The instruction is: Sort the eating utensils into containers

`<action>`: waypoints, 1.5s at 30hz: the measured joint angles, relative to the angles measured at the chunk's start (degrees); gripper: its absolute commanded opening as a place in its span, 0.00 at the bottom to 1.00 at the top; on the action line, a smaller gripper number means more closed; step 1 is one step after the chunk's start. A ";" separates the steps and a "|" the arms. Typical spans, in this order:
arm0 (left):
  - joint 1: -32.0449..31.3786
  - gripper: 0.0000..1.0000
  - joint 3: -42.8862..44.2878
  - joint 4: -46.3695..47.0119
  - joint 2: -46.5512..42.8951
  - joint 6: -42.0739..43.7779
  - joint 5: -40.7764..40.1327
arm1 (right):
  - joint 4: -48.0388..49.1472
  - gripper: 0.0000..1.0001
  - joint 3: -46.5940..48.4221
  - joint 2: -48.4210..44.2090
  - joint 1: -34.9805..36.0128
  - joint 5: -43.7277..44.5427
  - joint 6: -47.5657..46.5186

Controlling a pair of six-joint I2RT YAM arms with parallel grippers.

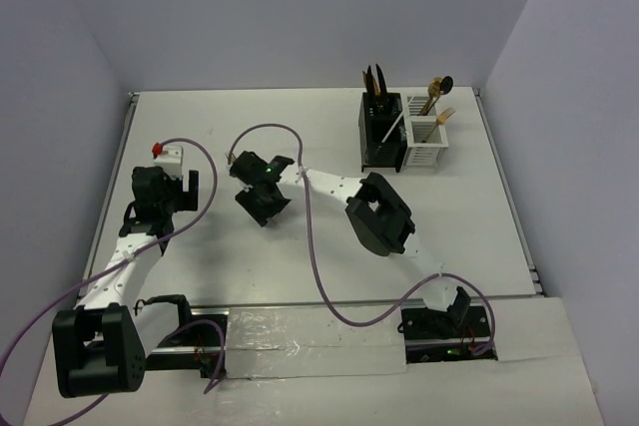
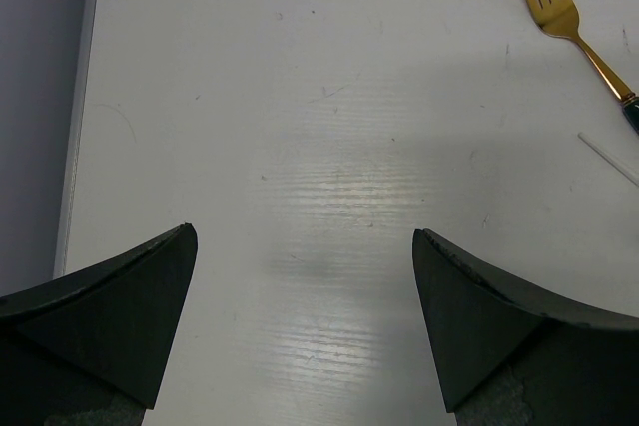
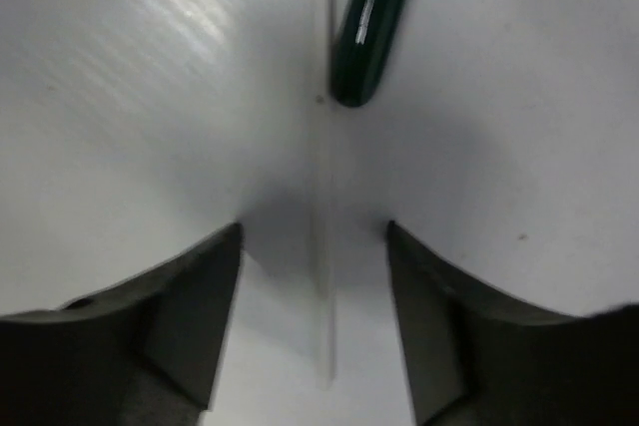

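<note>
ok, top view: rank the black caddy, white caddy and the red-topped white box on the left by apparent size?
1. black caddy and white caddy: these look about alike and stand joined side by side, so I won't rank one over the other.
2. red-topped white box: clearly smaller than either caddy.
</note>
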 measured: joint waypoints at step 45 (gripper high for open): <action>0.07 0.99 -0.04 -0.02 -1.14 0.17 1.36 | 82.71 0.00 -56.89 -52.06 -27.63 41.62 -1.14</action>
